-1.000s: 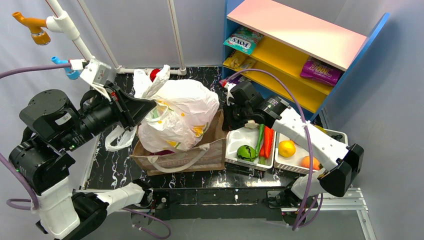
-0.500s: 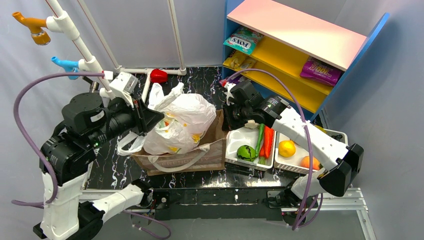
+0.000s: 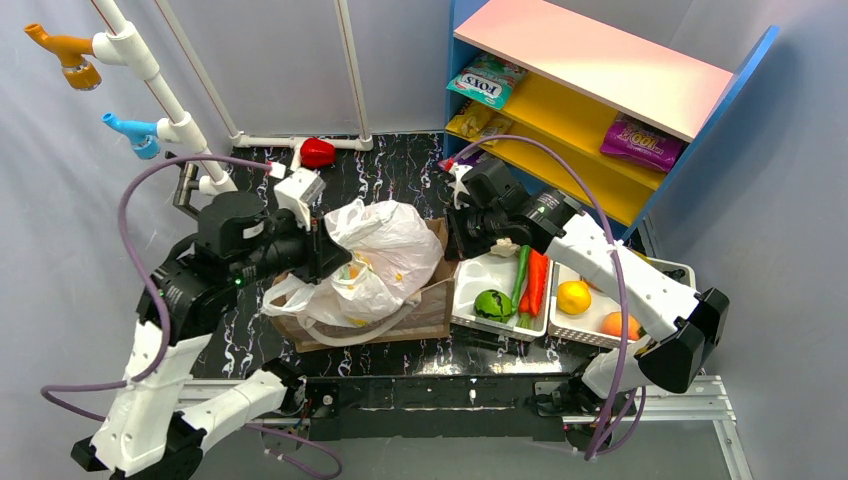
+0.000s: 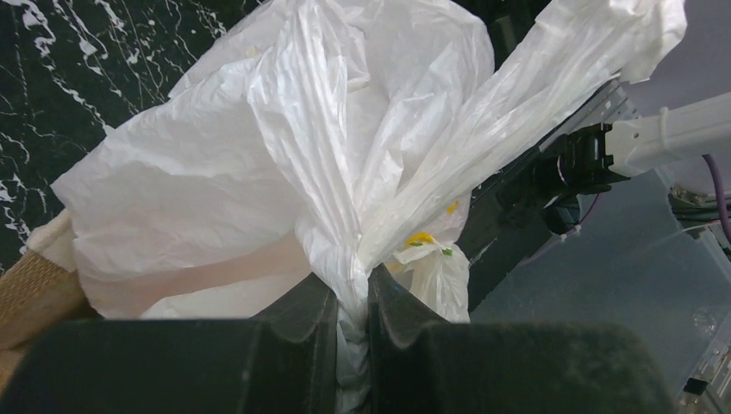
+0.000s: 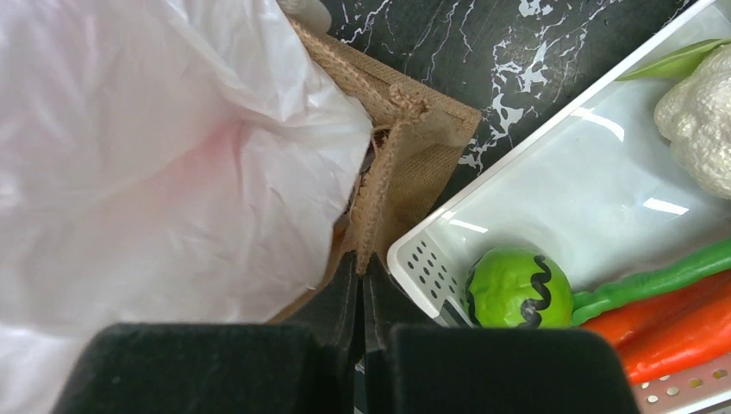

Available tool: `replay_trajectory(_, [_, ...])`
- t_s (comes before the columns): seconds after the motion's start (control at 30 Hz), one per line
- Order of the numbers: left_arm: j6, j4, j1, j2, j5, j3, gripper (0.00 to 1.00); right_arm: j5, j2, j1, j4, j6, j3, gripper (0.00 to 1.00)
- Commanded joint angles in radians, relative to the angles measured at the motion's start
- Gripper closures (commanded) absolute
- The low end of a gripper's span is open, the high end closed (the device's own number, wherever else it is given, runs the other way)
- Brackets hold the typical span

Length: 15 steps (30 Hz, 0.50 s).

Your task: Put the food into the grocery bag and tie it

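The white plastic grocery bag sits bulging in the mouth of a brown burlap bag. My left gripper is shut on the gathered neck of the grocery bag, and plastic is pinched between its fingers. A faint reddish shape shows through the plastic; the food inside is otherwise hidden. My right gripper is shut on the burlap bag's right rim. A red pipe fitting sits on the white pipe at the back.
Two white trays stand right of the burlap bag, holding a green melon, carrots, a lemon and a peach. A blue and yellow shelf with snack packs stands back right. White pipes rise behind.
My left arm has swung right and down with the grocery bag's neck in its grip, and the bag has sunk lower into the burlap bag. The right arm has not moved.
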Motion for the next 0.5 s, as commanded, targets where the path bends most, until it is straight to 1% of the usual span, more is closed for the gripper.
replay_trajectory(0.0, [0.01,0.056,-0.003,0.006,0.045,-0.085,1.0,0.019,-0.018,-0.012,0.023,-0.015,0.08,0.99])
replay_trajectory(0.13, [0.004,0.097,-0.003,0.028,0.054,-0.141,1.0,0.003,-0.025,-0.012,0.027,-0.016,0.084,0.99])
replay_trajectory(0.33, [0.005,0.153,-0.003,0.081,0.098,-0.214,1.0,-0.061,-0.042,-0.012,0.058,-0.019,0.079,0.99])
replay_trajectory(0.47, [0.005,0.187,-0.004,0.111,0.111,-0.293,1.0,-0.088,-0.048,-0.012,0.073,-0.019,0.077,0.99])
